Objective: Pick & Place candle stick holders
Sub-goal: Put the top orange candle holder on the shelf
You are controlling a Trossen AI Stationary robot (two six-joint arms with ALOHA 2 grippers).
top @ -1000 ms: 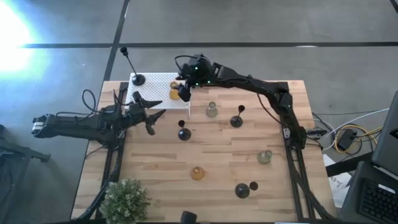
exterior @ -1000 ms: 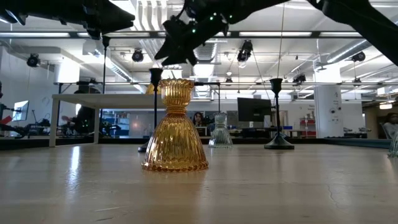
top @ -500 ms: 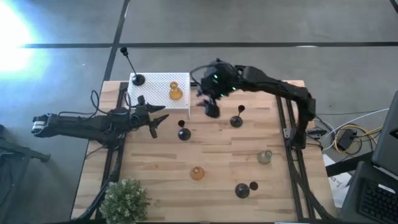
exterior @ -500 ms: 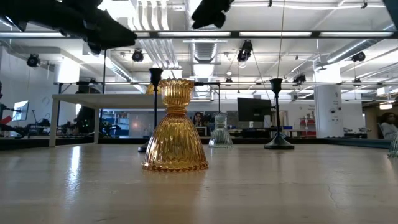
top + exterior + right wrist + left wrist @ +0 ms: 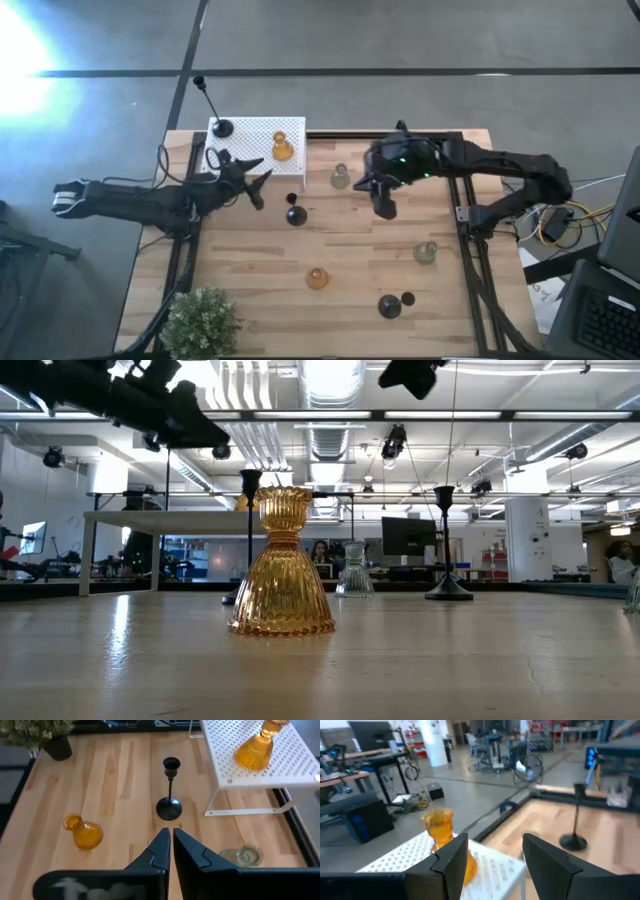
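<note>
Clenched and empty, the right gripper (image 5: 384, 205) is hanging above the middle of the wooden table (image 5: 350, 255); the right wrist view is showing its two dark fingers (image 5: 156, 851) pressed together with nothing between them. Jaws on the left gripper (image 5: 255, 187) are standing apart, also holding nothing, and it is waiting high by the corner of the white perforated stand (image 5: 245, 135).

One amber glass holder (image 5: 282, 149) is sitting upright on that stand, beside a tall black holder (image 5: 219, 126) at its far end. The rest are waiting on the table: a black holder (image 5: 294, 213) near the left gripper, a pale green glass holder (image 5: 341, 178) just beside the stand, another pale green one (image 5: 427, 252) toward the right edge, an amber one (image 5: 318, 278) nearer the front, and a black one standing near the front edge (image 5: 391, 306). A potted plant (image 5: 200, 322) is occupying the front left corner.

By my reading, the right arm is between picks, lining up on the black holder (image 5: 169, 808) ahead of it. The next move is calling for the jaws to spread, drop around the thin stem and close squarely.

The glass pieces are ribbed, bell-shaped and probably slippery; the black ones are matte, with round bases and slender stems that could tip easily.
</note>
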